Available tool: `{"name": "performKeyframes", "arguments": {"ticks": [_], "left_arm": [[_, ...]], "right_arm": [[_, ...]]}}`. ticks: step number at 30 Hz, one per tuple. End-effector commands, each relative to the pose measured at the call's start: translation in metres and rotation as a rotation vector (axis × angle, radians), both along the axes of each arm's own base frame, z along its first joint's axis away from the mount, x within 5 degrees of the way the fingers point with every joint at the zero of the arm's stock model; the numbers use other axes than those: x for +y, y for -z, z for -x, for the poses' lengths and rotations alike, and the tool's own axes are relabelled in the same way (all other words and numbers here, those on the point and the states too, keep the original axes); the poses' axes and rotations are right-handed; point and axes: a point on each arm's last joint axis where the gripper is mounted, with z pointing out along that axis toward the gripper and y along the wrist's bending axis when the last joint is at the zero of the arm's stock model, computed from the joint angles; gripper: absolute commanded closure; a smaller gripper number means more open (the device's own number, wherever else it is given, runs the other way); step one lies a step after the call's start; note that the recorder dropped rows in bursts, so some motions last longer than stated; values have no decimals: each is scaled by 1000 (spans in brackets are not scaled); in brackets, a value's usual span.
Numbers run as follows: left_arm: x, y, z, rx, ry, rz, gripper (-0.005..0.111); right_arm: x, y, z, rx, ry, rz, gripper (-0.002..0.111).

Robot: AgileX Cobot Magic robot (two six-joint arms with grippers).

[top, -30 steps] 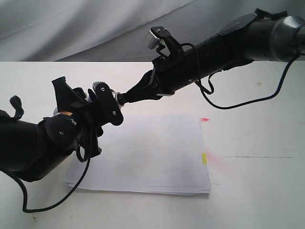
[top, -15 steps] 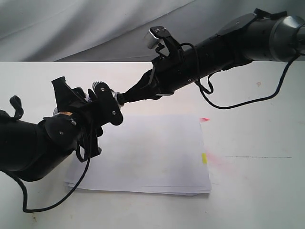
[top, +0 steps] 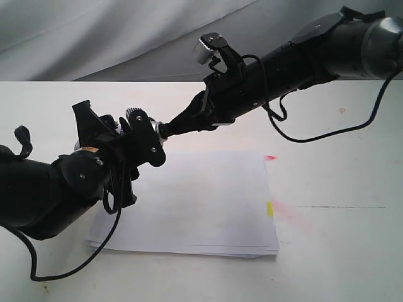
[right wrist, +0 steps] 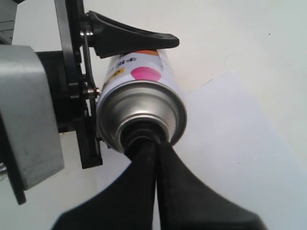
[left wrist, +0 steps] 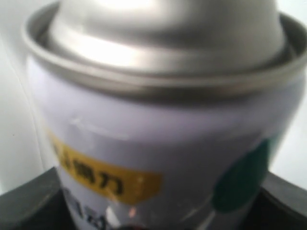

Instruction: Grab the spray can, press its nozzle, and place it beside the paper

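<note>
The spray can [left wrist: 158,143] fills the left wrist view, white label with a yellow strip and a teal dot under a silver shoulder. My left gripper [left wrist: 153,211] is shut on its body and holds it lying tilted above the paper [top: 201,201]. In the exterior view that gripper [top: 140,135] hides most of the can. In the right wrist view the can's silver dome [right wrist: 139,108] faces the camera. My right gripper [right wrist: 152,139] is shut, its joined tips pressed against the dome's centre and covering the nozzle. In the exterior view the right gripper [top: 166,129] meets the can from the right.
The white table [top: 340,189] carries the paper stack, which has a yellow mark [top: 269,208] and a pink mark [top: 270,156] on its right edge. Grey cloth [top: 94,38] hangs behind the table. A black cable [top: 327,135] loops under the right arm.
Both arms have shifted slightly to the right together, the right arm also rising a little. The right tips stay against the can's top, and the left grip is unchanged.
</note>
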Motion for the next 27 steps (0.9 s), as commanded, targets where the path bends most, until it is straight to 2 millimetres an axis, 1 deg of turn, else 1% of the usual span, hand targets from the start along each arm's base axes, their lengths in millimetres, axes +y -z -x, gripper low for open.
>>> {"name": "performKeyframes", "arguments": {"ticks": [1, 4, 6, 12, 14, 16, 17, 19, 21, 22, 24, 27], "left_arm": [[-5, -7, -2, -44, 28, -1, 107], [-5, -7, -2, -44, 28, -1, 107], [-5, -7, -2, -44, 28, -1, 107], [-5, -7, -2, -43, 22, 8, 107], [-3, -9, -4, -40, -67, 132, 107], [10, -17, -15, -31, -273, 368, 107], [19, -21, -20, -25, -332, 441, 107], [40, -33, -28, -18, -447, 624, 107], [67, -48, -35, -51, -580, 801, 107], [78, -55, -37, -62, -625, 893, 107], [100, -64, -44, -90, -678, 1019, 107], [114, -66, -50, -133, -698, 1099, 107]], "right_arm": [[-29, -29, 0, -45, 9, -4, 108], [-46, -43, -2, -79, 40, -2, 108], [-53, -47, -3, -84, 58, -4, 108], [-55, -46, -4, -74, 64, 10, 108], [-55, -46, -3, -67, 64, 8, 108], [-55, -46, -1, -54, 47, 5, 108], [-55, -46, -1, -53, 45, 4, 108], [-55, -46, -1, -53, 45, 4, 108], [-55, -46, -1, -49, 45, 4, 108], [-55, -46, -1, -49, 45, 4, 108], [-55, -46, -1, -49, 45, 4, 108], [-55, -46, -1, -49, 45, 4, 108]]}}
